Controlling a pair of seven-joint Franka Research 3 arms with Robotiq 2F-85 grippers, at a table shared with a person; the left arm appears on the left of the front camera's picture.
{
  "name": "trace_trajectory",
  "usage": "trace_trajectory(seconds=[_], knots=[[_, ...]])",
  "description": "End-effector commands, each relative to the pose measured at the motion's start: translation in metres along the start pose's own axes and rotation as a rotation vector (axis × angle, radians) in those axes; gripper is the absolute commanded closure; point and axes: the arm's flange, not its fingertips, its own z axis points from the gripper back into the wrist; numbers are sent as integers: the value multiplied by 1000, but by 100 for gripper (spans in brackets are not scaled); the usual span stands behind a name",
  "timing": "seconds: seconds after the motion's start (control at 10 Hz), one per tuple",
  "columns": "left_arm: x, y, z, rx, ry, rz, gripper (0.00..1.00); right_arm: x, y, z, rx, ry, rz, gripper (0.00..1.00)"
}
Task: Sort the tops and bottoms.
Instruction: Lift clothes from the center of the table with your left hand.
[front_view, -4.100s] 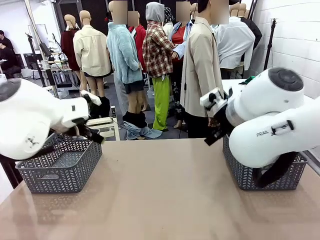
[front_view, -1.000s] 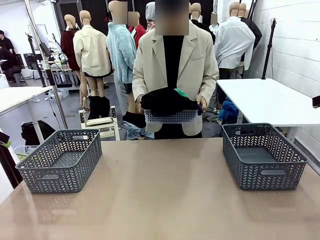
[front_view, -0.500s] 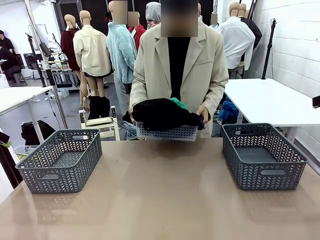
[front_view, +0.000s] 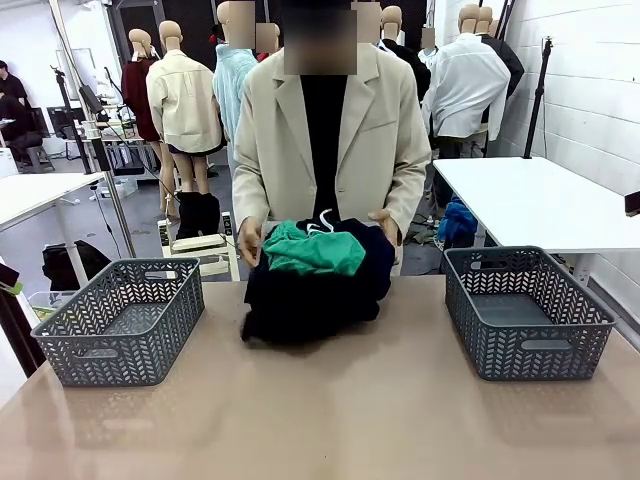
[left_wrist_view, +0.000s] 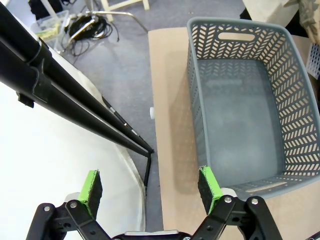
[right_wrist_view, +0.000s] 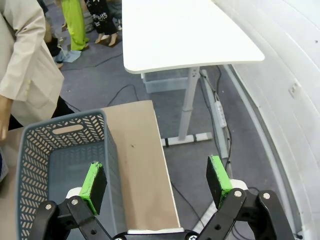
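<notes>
Tan bench (front_view: 320, 420) stretches away from the robot. Its left hand (left_wrist_view: 150, 187) hangs with green pads spread wide above the bench's edge, beside a grey plastic lattice basket (front_view: 120, 330). Its right hand (right_wrist_view: 156, 181) is spread just as wide beside a second grey lattice basket (front_view: 530, 310). Between the baskets, toward the far edge, lies a heap of dark navy cloth (front_view: 300, 300), with a bright green garment (front_view: 315, 252) and its white drawstring (front_view: 325, 218) on top. A person in a beige blazer (front_view: 270, 140) touches the heap at both sides.
</notes>
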Motion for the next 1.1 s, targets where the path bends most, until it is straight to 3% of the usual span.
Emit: trace_trajectory(seconds=[0.0, 1.0], knots=[[-8, 0, 1, -6, 0, -2, 0, 0, 2, 3, 0, 14, -4, 0], [-8, 0, 1, -6, 0, -2, 0, 0, 2, 3, 0, 14, -4, 0]])
